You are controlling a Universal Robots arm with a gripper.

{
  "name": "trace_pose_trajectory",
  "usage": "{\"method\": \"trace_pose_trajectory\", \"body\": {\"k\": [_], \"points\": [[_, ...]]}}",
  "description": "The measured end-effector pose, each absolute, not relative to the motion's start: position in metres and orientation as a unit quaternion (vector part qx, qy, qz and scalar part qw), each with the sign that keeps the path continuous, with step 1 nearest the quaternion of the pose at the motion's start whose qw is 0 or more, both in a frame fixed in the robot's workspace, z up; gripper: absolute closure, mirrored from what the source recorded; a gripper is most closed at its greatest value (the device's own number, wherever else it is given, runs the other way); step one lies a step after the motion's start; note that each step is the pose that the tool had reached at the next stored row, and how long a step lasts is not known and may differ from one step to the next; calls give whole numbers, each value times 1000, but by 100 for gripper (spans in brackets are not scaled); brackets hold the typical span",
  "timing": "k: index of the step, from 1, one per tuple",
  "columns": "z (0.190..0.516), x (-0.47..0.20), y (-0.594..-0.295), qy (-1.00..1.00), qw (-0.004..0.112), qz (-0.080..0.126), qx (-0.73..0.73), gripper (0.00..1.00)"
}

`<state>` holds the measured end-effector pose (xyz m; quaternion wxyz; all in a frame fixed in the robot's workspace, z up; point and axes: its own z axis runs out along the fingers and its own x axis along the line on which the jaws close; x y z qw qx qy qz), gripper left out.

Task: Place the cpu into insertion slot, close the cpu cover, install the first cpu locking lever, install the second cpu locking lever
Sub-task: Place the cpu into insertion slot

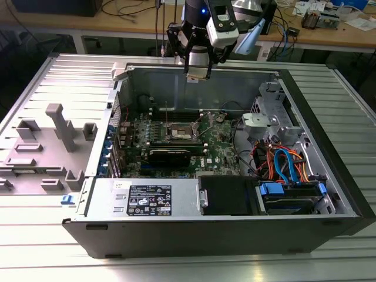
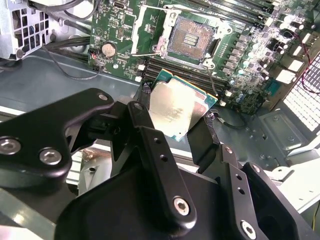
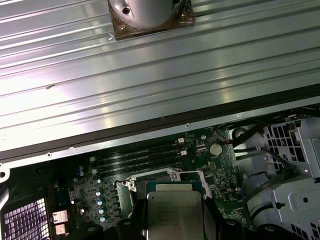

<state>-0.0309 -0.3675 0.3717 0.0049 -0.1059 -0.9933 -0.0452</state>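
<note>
The black jaws pinch the flat square cpu (image 2: 176,109), its brushed silver top gleaming, above the dark, metal-rimmed insertion slot (image 2: 192,37) on the green motherboard (image 2: 120,25).

I work in a robotics lab or electronics workshop. An open black metal desktop computer case (image 1: 223,235) lies on its side on a ribbed silver metal worktop (image 1: 35,258). Its green motherboard (image 1: 226,154) is bared beneath my black claw (image 1: 198,71). Grey plastic blocks and posts (image 1: 59,126) stand beside the case. Behind runs a long wooden workbench (image 1: 352,36) strewn with dark cables (image 1: 286,29) and small parts.
</note>
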Motion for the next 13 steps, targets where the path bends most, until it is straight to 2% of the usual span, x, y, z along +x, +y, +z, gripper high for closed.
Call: {"method": "trace_pose_trajectory", "body": {"k": [13], "points": [[371, -31, -368, -987, 3, -45, -155, 45]]}}
